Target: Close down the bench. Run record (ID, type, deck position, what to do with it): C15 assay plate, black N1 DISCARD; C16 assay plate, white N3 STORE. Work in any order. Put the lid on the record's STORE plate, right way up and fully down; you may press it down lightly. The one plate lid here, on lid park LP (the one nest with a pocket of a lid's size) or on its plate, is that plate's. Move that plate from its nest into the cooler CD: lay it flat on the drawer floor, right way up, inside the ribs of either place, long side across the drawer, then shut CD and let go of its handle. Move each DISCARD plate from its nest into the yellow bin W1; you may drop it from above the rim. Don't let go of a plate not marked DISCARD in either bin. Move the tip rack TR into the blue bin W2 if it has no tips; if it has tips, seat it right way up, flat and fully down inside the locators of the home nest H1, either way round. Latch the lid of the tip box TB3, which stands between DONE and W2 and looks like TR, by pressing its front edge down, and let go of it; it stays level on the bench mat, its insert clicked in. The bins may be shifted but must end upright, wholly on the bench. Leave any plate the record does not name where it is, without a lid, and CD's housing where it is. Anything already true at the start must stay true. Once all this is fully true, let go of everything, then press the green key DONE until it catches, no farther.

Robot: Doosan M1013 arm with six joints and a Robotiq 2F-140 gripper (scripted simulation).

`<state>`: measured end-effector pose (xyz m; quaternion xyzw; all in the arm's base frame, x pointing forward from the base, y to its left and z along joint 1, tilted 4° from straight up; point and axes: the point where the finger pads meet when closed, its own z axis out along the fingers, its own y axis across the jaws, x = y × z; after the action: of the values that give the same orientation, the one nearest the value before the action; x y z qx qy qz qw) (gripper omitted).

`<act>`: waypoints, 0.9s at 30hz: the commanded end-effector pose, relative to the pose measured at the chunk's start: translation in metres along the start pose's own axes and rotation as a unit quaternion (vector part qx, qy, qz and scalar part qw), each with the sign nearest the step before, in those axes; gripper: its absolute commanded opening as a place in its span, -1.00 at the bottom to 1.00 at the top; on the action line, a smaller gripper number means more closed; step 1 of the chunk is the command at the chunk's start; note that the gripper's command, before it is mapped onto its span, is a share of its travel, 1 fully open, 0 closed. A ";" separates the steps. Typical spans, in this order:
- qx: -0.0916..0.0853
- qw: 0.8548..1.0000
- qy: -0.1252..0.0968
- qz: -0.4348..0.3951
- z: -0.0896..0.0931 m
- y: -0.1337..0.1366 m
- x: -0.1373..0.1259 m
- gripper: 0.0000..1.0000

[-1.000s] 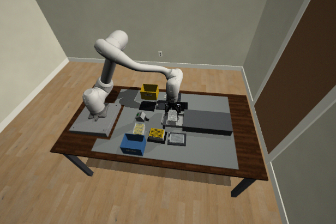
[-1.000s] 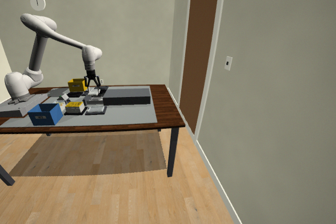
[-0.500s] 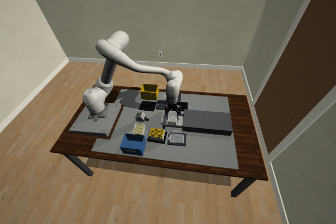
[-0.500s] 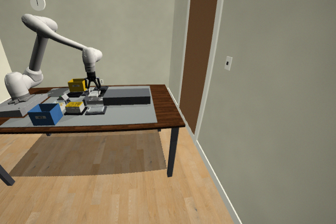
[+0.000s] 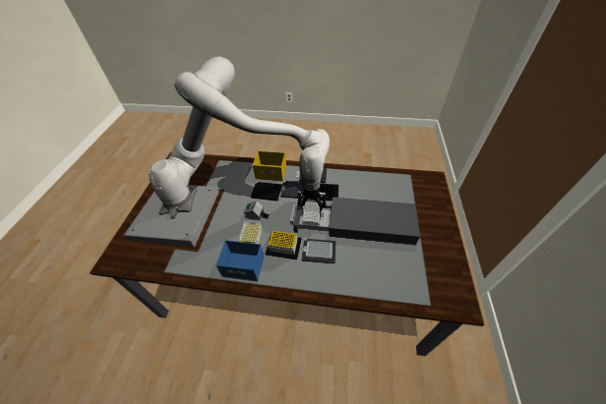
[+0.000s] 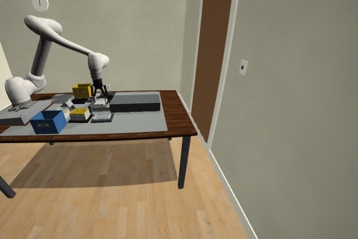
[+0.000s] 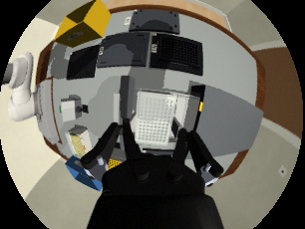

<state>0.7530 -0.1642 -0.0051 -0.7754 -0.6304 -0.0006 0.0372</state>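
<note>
Gripper [image 5: 311, 206] pinching the white plate [image 5: 311, 214] over the open cooler drawer [image 5: 296, 215]; drawer closing, tip rack [image 5: 282, 241], and DONE apparently remain.

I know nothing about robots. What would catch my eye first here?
Probably the big white arm arching from the bench's left end, its black gripper shut on a white plate over the open drawer beside the long grey cooler. Then the colours: a yellow bin behind, a blue bin in front.
</note>
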 end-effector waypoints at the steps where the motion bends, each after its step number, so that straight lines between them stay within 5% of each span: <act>1: 0.000 1.000 0.000 0.000 0.003 0.000 0.000 -1.00; 27: 0.000 1.000 0.000 0.000 0.025 0.000 0.000 -1.00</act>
<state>0.7518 -0.1627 -0.0299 -0.7754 -0.6304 -0.0006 0.0372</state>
